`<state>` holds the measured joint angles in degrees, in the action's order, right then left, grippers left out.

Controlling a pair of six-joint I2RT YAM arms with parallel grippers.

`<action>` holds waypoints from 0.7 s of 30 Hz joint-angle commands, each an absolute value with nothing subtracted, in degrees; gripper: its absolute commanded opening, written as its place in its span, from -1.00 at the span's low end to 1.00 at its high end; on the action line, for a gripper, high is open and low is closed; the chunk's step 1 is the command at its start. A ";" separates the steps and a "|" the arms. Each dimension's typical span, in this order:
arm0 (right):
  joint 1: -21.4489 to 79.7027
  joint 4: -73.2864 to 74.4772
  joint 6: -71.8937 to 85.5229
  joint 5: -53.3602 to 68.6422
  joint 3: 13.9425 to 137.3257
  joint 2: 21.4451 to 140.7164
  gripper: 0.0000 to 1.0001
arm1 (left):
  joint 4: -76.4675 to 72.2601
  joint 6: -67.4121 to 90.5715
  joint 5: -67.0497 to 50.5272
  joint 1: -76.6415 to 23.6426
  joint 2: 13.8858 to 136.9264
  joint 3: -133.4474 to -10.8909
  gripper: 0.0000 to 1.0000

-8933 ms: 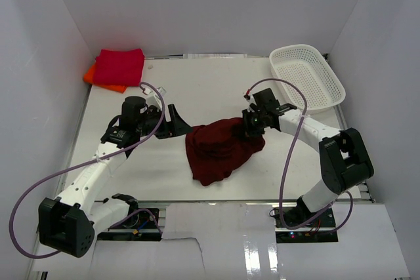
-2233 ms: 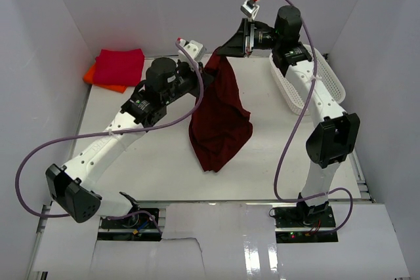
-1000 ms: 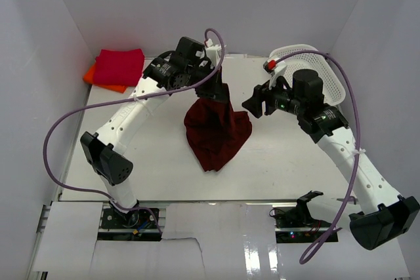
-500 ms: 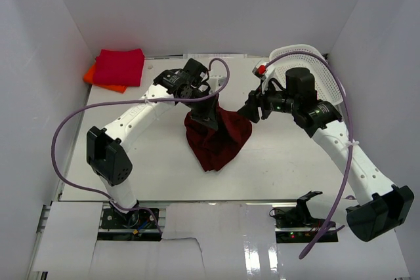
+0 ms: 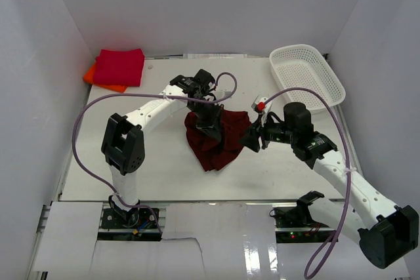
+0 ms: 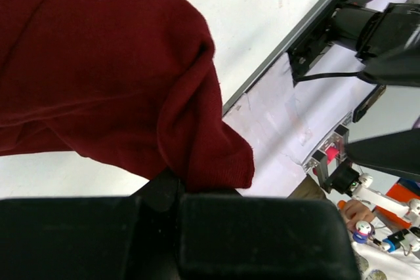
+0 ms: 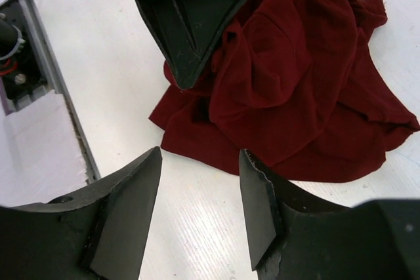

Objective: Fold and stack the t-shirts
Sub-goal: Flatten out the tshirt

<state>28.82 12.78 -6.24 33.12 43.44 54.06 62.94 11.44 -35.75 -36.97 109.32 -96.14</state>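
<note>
**Colours around my maroon shirt**

The dark maroon t-shirt (image 5: 220, 143) is one plain wine red all over, with no print that I can see, and it goes darker in its folds. Far to its left and further back, the crimson-red t-shirt (image 5: 119, 67) is a bright, plain red. The orange t-shirt (image 5: 90, 75) shows as a vivid orange edge beside it. To the maroon shirt's right and behind it, the basket (image 5: 331, 77) is white with a fine mesh pattern. The table (image 5: 151, 162) is plain white. My left hand (image 5: 214, 134) and right hand (image 5: 248, 142) are matt black. My left arm (image 5: 149, 111) and right arm (image 5: 341, 176) are white with black joints. Their cables (image 5: 73, 149) are pale purple.
</note>
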 commanded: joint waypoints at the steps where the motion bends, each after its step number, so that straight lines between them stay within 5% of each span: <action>1: 30.84 3.70 -3.79 27.26 41.31 53.44 0.14 | 62.05 11.60 -40.07 -36.74 107.93 -99.05 -1.00; 9: 35.68 -6.41 2.02 11.97 36.21 53.52 0.13 | 61.79 12.22 -39.90 -35.51 107.58 -100.55 -1.00; 21: 41.04 -10.89 2.90 5.45 39.55 61.43 0.01 | 61.52 12.04 -41.04 -34.28 107.49 -100.55 -1.00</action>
<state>40.01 -6.59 2.55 8.16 36.42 60.14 62.48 12.10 -39.03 -34.61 109.32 -98.65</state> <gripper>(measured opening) 0.506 0.051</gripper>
